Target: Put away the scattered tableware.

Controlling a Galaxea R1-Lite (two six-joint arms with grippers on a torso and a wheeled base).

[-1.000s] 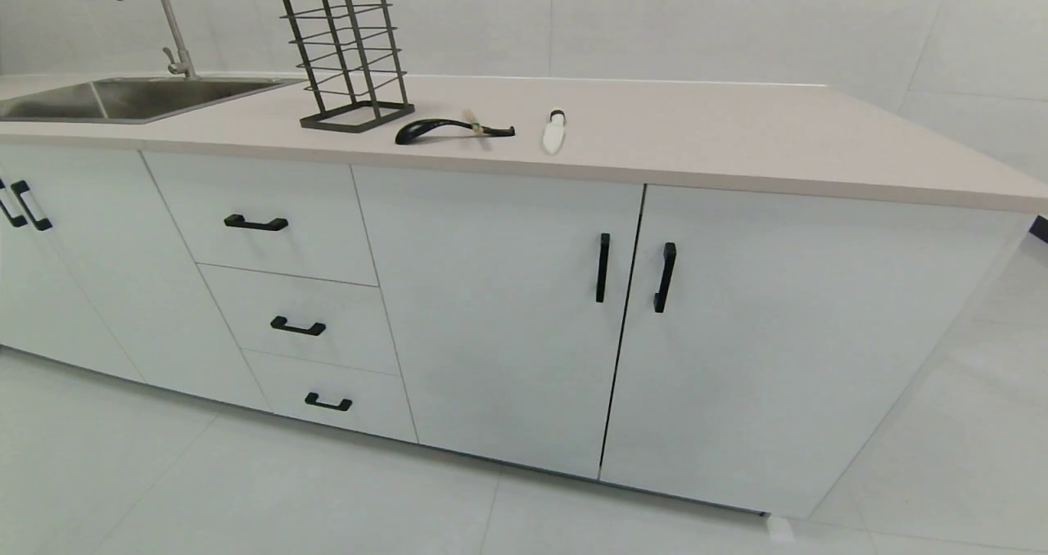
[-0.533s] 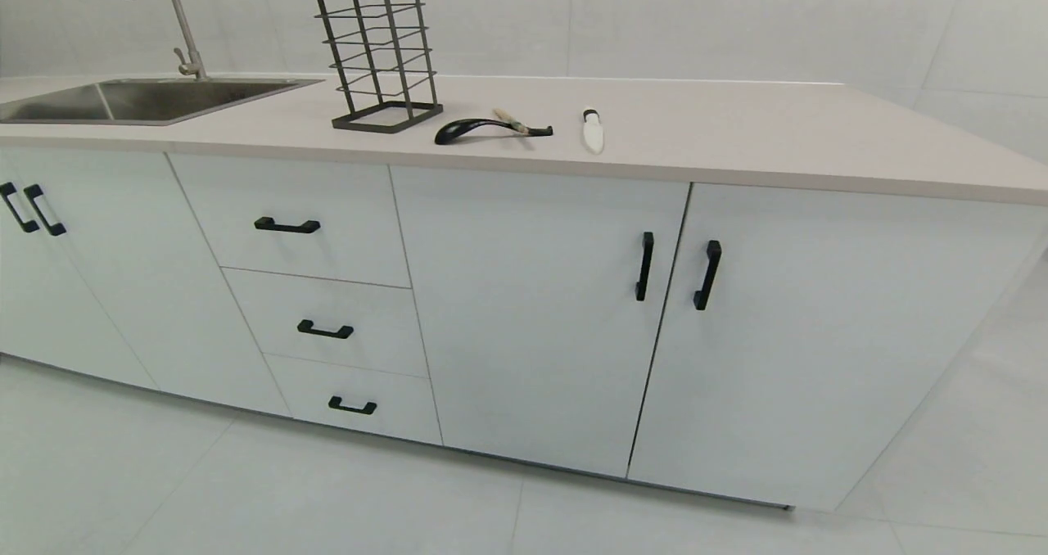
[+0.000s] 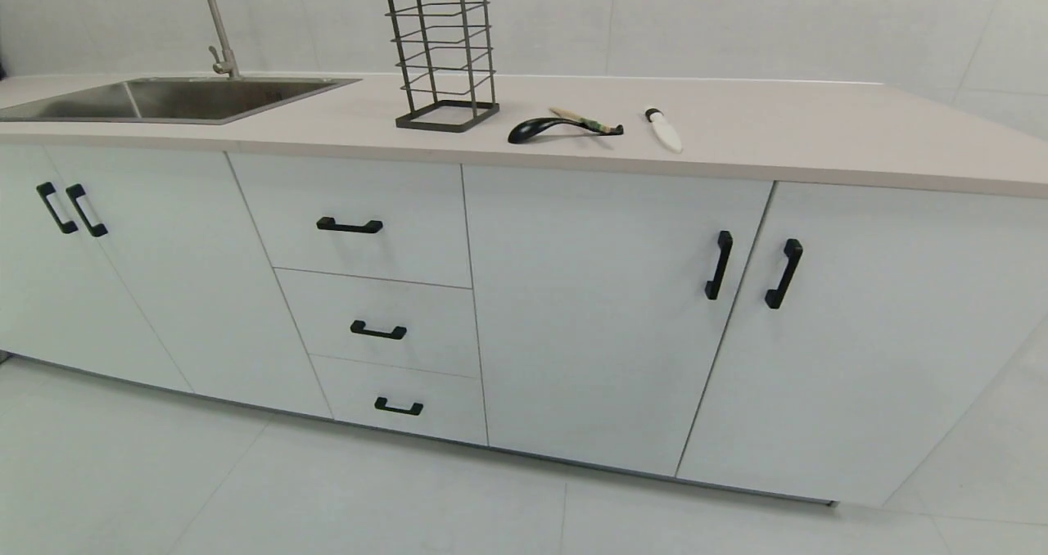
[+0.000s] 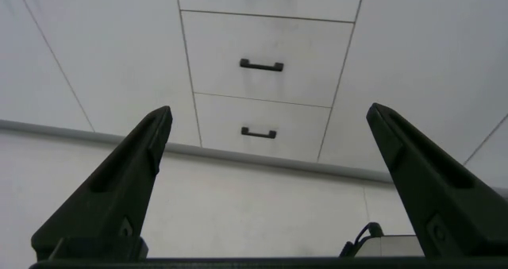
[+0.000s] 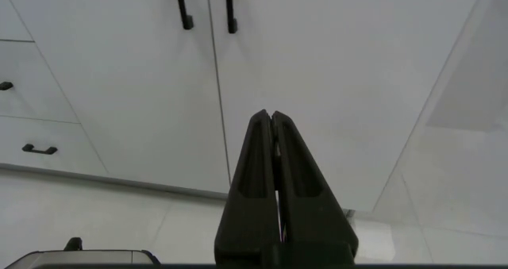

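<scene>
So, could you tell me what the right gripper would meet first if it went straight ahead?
Probably the rightmost cabinet door, on bare panel below its black handle; the shut right gripper points there, though depth is hard to judge.

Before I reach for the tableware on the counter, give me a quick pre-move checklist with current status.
1. Left gripper open: ok.
2. Right gripper open: not ok, shut on nothing.
3. Both at counter height: not ok, they face the lower cabinets.
4. Spoon and knife lying free on the counter: ok.
5. Wooden stick clear of the spoon's handle: cannot tell.
6. Rack upright beside the spoon: ok.
</scene>
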